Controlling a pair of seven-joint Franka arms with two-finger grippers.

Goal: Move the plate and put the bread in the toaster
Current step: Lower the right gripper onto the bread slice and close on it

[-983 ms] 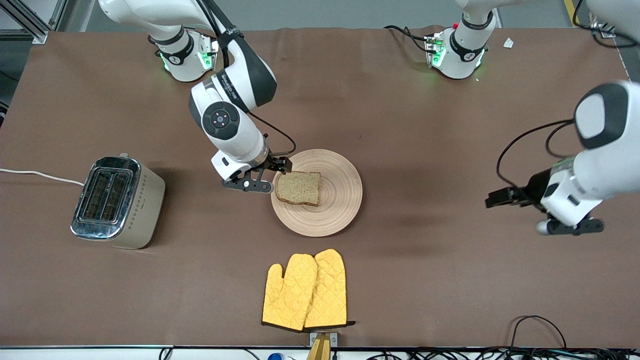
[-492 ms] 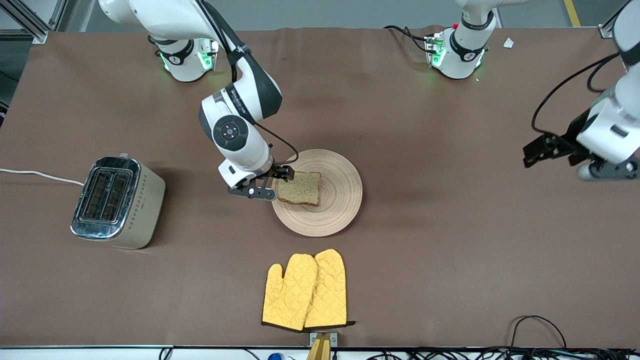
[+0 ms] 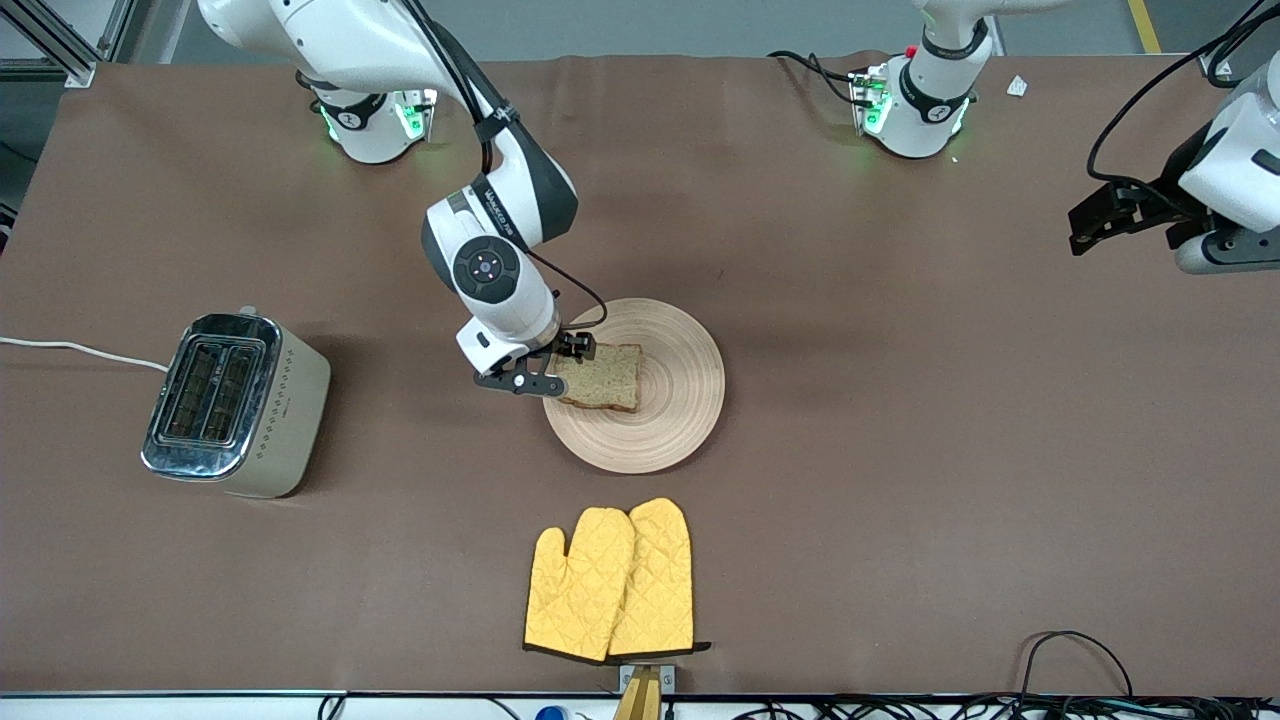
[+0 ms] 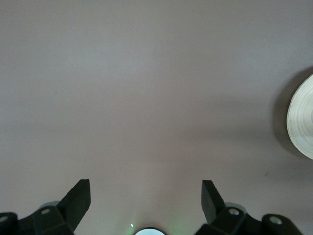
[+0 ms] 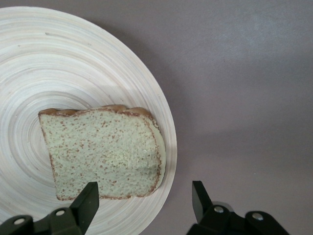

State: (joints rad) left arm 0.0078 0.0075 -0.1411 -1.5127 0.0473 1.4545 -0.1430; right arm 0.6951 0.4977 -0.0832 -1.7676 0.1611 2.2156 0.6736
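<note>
The round light-wood plate (image 3: 680, 400) lies mid-table with the speckled bread (image 3: 600, 377) flat on it. My right gripper (image 3: 540, 375) hangs low and open over the plate's rim on the toaster's side. In the right wrist view the gripper (image 5: 144, 200) straddles the plate (image 5: 73, 58) edge. One of its fingers (image 5: 88, 200) is over the bread (image 5: 102, 152) corner, the other over bare table. The cream toaster (image 3: 235, 405) stands toward the right arm's end. My left gripper (image 3: 1210, 260) is raised and open at the left arm's end, seen as (image 4: 145, 196) over bare table.
A pair of yellow oven mitts (image 3: 610, 580) lies nearer the front camera than the plate. The toaster's white cord (image 3: 70, 348) runs off the table's end. The plate's rim (image 4: 303, 117) shows in the left wrist view. Cables hang along the front edge.
The right gripper has come lower over the plate's rim and the bread's corner. The left arm has swung up and away toward its own end of the table.
</note>
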